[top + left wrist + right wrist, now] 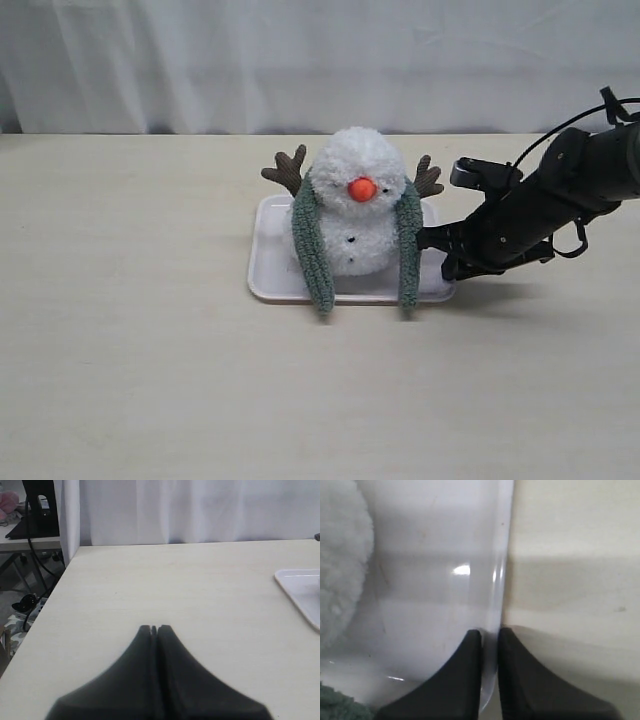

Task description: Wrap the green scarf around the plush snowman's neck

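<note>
The white plush snowman (356, 170) stands on a white tray (272, 283). The green scarf (311, 250) lies round the back of its neck (345, 213), and both ends hang down the front to the tray's near edge, uncrossed. My right gripper (437, 240) is at the tray's right edge. In the right wrist view that gripper (489, 632) is shut on the tray rim (496, 580), with snowman fur (340, 565) and a bit of scarf (335, 705) beside it. My left gripper (154, 628) is shut on nothing, away from the tray corner (300, 592).
The pale wooden table (130, 350) runs wide to the left and front of the tray. A white curtain (300, 60) hangs behind. In the left wrist view the table's edge (55, 587) drops off to a floor with cables and stands.
</note>
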{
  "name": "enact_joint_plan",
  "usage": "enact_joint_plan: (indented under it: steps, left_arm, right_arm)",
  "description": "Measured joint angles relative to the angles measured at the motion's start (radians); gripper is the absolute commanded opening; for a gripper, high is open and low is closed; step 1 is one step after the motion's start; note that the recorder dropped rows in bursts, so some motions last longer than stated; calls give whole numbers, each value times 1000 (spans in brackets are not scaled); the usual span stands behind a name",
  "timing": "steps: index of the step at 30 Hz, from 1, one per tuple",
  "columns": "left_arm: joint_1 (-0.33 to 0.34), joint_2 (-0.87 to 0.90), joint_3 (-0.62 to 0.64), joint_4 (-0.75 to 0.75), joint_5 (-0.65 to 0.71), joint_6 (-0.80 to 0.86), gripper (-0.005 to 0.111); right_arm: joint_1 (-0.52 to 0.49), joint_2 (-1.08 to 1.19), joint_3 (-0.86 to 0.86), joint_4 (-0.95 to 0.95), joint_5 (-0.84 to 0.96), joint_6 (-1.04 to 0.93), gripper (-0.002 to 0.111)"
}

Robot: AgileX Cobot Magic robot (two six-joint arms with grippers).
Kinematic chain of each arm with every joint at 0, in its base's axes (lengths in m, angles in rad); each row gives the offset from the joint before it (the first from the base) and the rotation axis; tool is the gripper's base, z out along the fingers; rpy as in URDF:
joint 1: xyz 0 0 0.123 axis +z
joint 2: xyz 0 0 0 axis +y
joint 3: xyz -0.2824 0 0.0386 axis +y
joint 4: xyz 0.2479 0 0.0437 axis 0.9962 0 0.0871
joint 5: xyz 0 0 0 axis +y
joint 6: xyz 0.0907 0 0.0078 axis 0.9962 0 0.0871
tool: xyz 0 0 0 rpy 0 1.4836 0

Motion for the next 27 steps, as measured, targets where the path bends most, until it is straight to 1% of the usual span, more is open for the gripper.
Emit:
enact_joint_plan:
  steps: [12, 20, 27]
  left_arm:
    - [0, 0, 0, 0, 0, 0, 0]
    - [0, 0, 0, 0, 0, 0, 0]
    - [0, 0, 0, 0, 0, 0, 0]
  right_arm:
    - [-4, -9, -3, -9, 56, 1, 4]
    - [-4, -103, 65, -89, 34, 101, 4]
    - [-4, -119, 134, -126, 27, 132, 4]
